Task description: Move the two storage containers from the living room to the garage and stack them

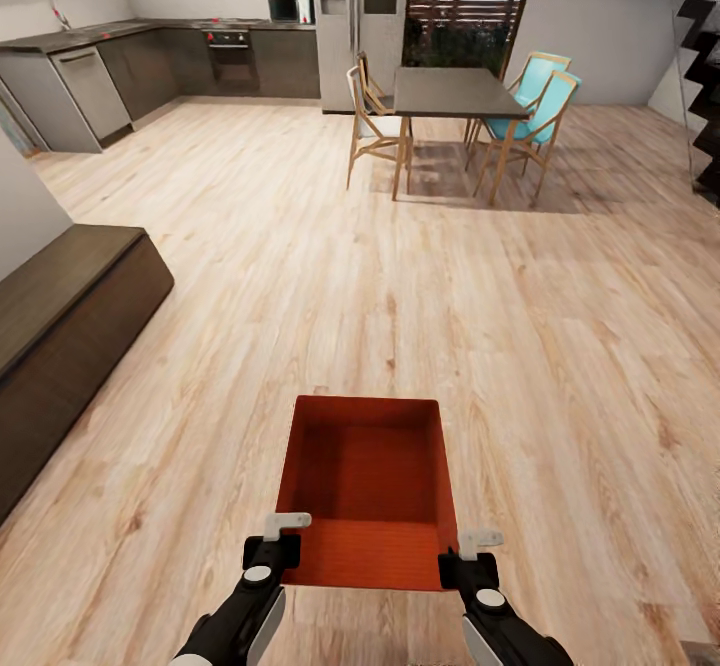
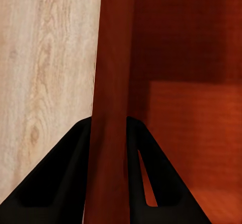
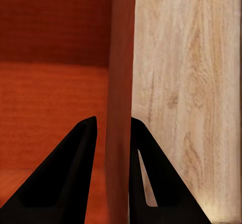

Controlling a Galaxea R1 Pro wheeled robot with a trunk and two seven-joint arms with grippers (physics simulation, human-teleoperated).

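Observation:
An orange-red storage container (image 1: pixel 367 491) hangs in front of me over the light wood-plank floor, held level between both arms. My left gripper (image 1: pixel 280 549) is shut on its left wall near the close corner, and my right gripper (image 1: pixel 462 564) is shut on its right wall. In the left wrist view the black fingers (image 2: pixel 65 173) pinch the thin wall (image 2: pixel 112 108), with the ribbed bottom beside it. The right wrist view shows its fingers (image 3: pixel 70 173) clamped on the other wall (image 3: pixel 121 82). The bin is empty.
A long low dark-wood bench (image 1: pixel 60 336) runs along the left. Ahead stand a dining table (image 1: pixel 450 94) with wooden and teal chairs (image 1: pixel 535 111). The dark-cabinet kitchen (image 1: pixel 150 61) lies far left. Black stairs (image 1: pixel 700 36) rise at the right edge.

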